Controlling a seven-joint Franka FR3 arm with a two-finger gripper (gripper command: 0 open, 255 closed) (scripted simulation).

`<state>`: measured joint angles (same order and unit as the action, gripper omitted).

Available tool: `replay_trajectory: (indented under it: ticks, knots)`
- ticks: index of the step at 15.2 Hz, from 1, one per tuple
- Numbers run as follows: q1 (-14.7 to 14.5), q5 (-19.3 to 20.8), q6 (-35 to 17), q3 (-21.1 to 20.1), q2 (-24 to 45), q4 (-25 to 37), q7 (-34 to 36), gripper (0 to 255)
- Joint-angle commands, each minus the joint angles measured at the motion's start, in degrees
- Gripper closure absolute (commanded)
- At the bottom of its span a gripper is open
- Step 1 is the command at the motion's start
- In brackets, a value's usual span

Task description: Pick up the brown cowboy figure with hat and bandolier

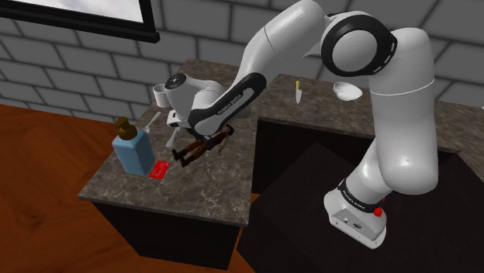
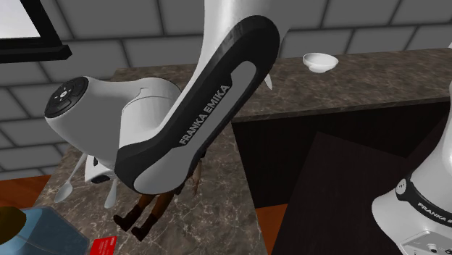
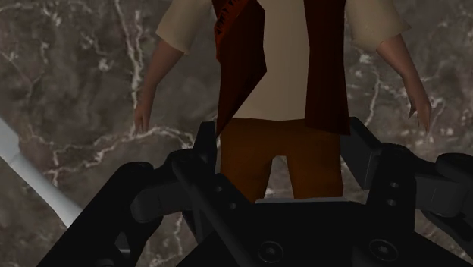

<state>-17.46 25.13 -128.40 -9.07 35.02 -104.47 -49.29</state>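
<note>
- Slipping out of the grasp is the main risk I judge from the shoulder view. The cowboy figure (image 1: 208,146) lies flat on the counter (image 1: 194,198), boots toward the blue bottle (image 1: 133,153) and the flat red item (image 1: 159,171). The end effector (image 1: 186,139) comes down on it from above, about the middle of its body. A long figure caught at one narrow place may swing or tip as it rises.
- Turning to the second exterior view, the forearm covers most of the cowboy figure (image 2: 145,211). Its legs and dark boots stick out from under the arm onto the counter (image 2: 232,188). A white spoon (image 2: 67,187) lies near them, and the blue bottle (image 2: 36,232) is near in the lower corner. A lift that drags sideways rather than going straight up could knock either one.
- Looking along the wrist view, the end effector (image 3: 284,129) straddles the hips of the cowboy figure (image 3: 280,68). Its two black fingers (image 3: 206,150) stand apart by the width of those hips. They look pressed against the brown trousers on each side, so I take it as clasped on the figure with nothing else between.
- The torso, dark red vest and bare arms stretch away beyond the fingertips over the counter (image 3: 76,76), and the legs run back toward the palm. If the grip bears only on the trousers' edges, the heavier upper body could pivot downward and work loose.
- A white handle (image 3: 30,174) lies near one finger, apart from it.
</note>
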Motion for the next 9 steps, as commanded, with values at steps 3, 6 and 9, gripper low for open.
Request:
replay_trajectory:
  ticks: [3,6,9]
  knots:
    - [0.27,-0.76,1.81,-0.49,-2.4,-0.45,-0.78,255]
    - [0.46,-1.36,3.29,-0.83,-4.01,-0.49,-1.43,255]
    - [0.63,-1.95,4.82,-1.14,-5.56,-0.41,-2.09,255]
